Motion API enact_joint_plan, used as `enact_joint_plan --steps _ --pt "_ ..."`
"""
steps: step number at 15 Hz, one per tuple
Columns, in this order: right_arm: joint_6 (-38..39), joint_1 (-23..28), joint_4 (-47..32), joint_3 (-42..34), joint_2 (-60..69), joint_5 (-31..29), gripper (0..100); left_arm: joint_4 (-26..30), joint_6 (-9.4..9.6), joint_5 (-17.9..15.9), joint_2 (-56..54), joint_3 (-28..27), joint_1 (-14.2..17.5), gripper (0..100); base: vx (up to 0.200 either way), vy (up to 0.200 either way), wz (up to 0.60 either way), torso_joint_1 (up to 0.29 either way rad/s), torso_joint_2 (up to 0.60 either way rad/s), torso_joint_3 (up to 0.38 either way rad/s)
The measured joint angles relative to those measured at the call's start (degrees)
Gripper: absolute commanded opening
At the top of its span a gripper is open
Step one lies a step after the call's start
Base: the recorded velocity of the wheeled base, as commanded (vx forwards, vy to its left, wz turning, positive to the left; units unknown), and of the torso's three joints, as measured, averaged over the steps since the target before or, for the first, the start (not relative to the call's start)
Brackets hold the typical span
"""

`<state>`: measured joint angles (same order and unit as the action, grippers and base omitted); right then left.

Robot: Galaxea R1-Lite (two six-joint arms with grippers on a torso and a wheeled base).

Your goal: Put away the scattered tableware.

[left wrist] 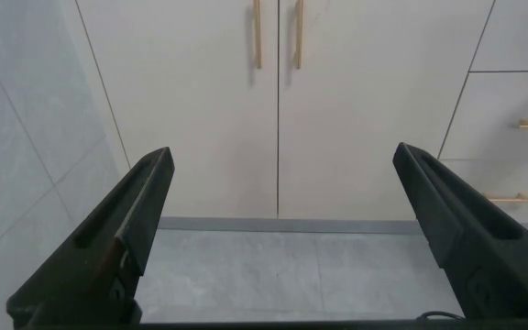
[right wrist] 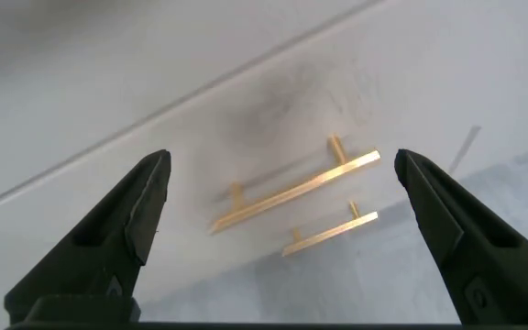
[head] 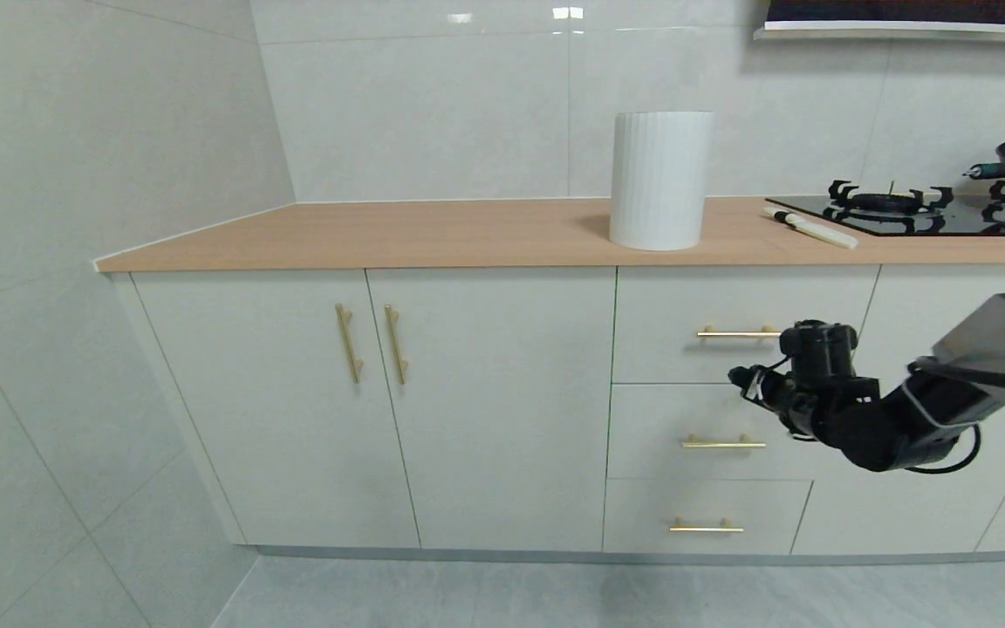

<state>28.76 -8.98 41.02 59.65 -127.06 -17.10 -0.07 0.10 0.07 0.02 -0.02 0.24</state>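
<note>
Left gripper (left wrist: 282, 156): you see fingers spread wide, holding nothing, facing the cabinet doors (left wrist: 278, 92).
Right gripper (head: 742, 379): fingers wide apart, empty, near the drawers (head: 694, 414).
Utensil (head: 810, 228): cream-handled, lying on your countertop (head: 433, 234), between white holder (head: 660, 179) and hob (head: 904, 216).

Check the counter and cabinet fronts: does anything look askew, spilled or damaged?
Only one thing: a cream-handled utensil lies loose and slantwise on the countertop, right beside the cooktop edge. The white canister stands upright; drawers and doors are shut; no spill shows.
</note>
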Motion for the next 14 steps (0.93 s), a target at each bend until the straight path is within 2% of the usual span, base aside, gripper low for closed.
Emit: enact_joint_plan --steps 5,8,10,14 --pt "-9.36 -1.01 -0.43 -24.02 36.29 -2.74 100 0.00 0.00 0.00 0.00 0.02 0.00 100 0.000 0.000 0.00 0.000 0.00 0.000" --pt "-16.80 1.46 -4.02 -35.76 59.34 -4.19 100 0.00 0.00 0.00 0.00 0.02 -0.02 100 0.000 0.000 0.00 0.000 0.00 0.000" --pt "-20.53 4.11 -12.80 -39.56 74.42 -4.55 100 0.00 -0.02 0.00 0.00 0.02 0.00 100 0.000 0.000 0.00 0.000 0.00 0.000" --pt "-24.66 7.53 -39.30 -40.67 101.77 -3.41 100 0.00 0.00 0.00 0.00 0.00 -0.04 100 0.000 0.000 0.00 0.000 0.00 0.000"
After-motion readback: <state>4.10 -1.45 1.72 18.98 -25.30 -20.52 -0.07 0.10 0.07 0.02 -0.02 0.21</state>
